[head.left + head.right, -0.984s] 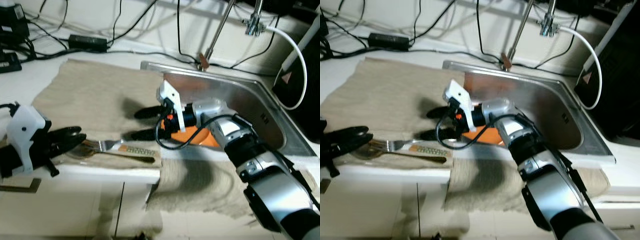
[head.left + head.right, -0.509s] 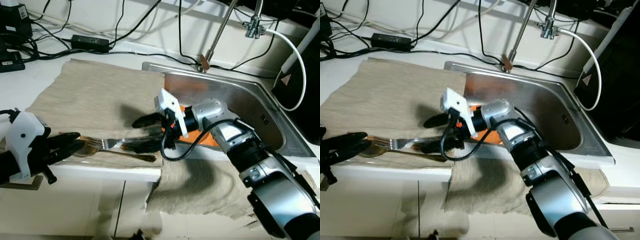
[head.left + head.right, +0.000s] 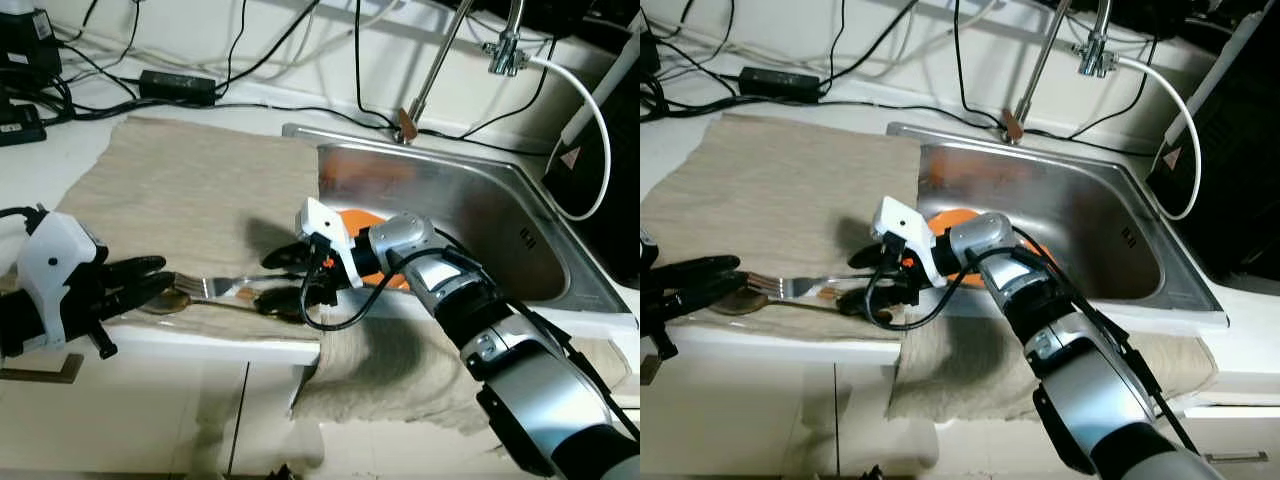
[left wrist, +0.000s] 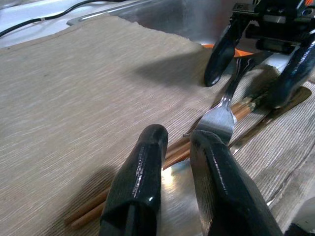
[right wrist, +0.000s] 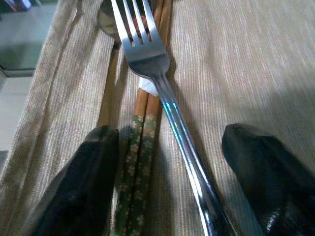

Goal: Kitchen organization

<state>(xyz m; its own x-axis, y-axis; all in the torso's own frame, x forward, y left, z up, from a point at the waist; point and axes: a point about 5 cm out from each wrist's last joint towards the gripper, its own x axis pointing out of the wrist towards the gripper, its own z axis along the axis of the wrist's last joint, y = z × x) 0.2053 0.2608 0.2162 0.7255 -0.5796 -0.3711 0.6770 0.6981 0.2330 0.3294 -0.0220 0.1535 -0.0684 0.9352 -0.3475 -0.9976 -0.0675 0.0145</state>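
A silver fork, a spoon and a pair of wooden chopsticks lie together on a beige cloth near the counter's front edge. My right gripper is open and low over them, one finger on each side of the fork's handle and the chopsticks. My left gripper rests at the fork's tines, fingers a little apart with nothing between them, the spoon's bowl just under them. An orange dish sits in the sink behind my right wrist.
A steel sink with a tap lies to the right. Cables and a power adapter run along the back wall. The cloth hangs over the counter's front edge, with a cabinet below.
My right gripper has moved left and down from above the cloth, and now straddles the fork's handle and the chopsticks. My left gripper has stayed by the tines.
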